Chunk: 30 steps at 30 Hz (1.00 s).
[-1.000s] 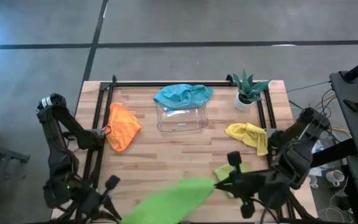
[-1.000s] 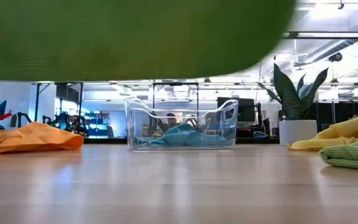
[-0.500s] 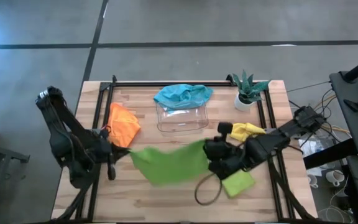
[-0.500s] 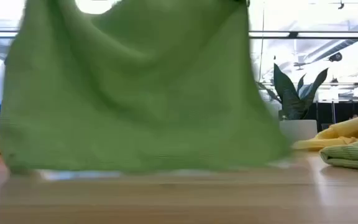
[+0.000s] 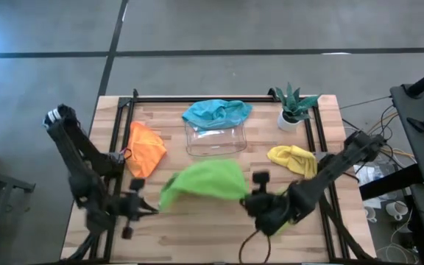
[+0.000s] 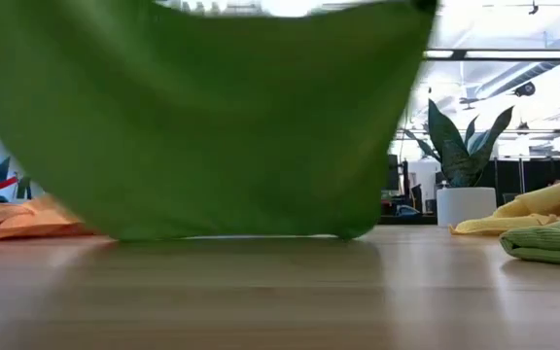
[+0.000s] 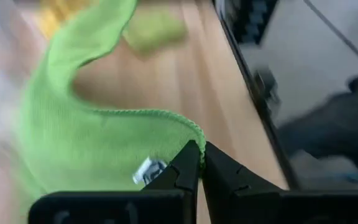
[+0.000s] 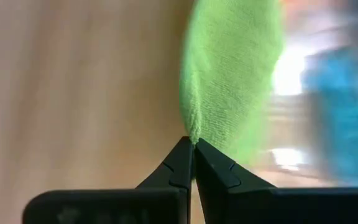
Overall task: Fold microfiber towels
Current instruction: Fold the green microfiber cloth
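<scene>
Right now you have one lime towel [image 5: 205, 180] stretched in the air between both grippers, over the middle of the table [image 5: 197, 228] toward its near edge. Your left gripper [image 5: 147, 208] is clenched on one corner of it; in the left wrist view the fingers [image 7: 188, 165] pinch the hemmed edge next to a small white tag. Your right gripper [image 5: 250, 200] is clenched on the opposite corner, its fingers [image 8: 182, 162] closed tight on the cloth's edge. From the low camera the hanging cloth fills most of the picture, and its lower edge is close to the tabletop; you cannot tell whether it touches.

Count the towels: five.
- Two lime: the one you hold, and a second [image 6: 552, 243], already folded, lying right of the table's centre, mostly hidden under the right arm from above.
- One orange [image 5: 146, 149], crumpled, at the left side of the table.
- One teal [image 5: 216, 112], crumpled at the far side of the tray [image 5: 216, 141].
- One yellow [image 5: 294, 160], bunched at the right, near the plant [image 5: 294, 107].

You have one clear tray at the far centre and one potted plant at the far right corner.
</scene>
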Available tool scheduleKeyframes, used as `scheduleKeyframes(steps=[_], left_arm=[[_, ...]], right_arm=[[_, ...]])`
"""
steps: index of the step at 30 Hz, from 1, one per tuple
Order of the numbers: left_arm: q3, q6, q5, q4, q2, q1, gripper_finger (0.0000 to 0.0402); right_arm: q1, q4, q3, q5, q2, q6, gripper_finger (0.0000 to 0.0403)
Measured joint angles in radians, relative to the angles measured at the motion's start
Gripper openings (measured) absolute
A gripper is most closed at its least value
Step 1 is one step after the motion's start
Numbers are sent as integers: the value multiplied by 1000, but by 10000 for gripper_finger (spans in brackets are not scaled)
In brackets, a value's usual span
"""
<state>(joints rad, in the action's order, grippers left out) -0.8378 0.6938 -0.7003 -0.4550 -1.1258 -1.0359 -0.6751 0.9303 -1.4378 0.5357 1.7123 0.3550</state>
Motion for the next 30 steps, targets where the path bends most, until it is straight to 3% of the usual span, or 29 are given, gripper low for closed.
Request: scheduleKeyframes(steps=[4,7,11,14,17,19,24,27,30], left_arm=[[152,158,194,331,-160,-2,0],[199,187,296,657,-274,-1,0],[173,192,392,804,-378,-1,0],[123,183,425,800,-391,-1,0],[88,125,376,724,-368,-1,0],[84,105,321,642,-342,1,0],[114,165,111,354,-262,23,0],[133,250,26,206,-212,37,0],[164,276,9,167,-191,52,0]], right_arm=[[-49,-177,68,-223,96,17,9],[-66,-231,65,-294,152,71,9],[-75,-240,17,-361,188,128,9],[-82,-242,-18,-417,192,167,9],[-83,-234,-30,-436,192,176,9],[-74,-217,-30,-371,195,169,9],[-26,-72,-26,-88,200,221,9],[20,-29,-15,-60,200,225,9],[64,-30,14,-65,204,225,9]])
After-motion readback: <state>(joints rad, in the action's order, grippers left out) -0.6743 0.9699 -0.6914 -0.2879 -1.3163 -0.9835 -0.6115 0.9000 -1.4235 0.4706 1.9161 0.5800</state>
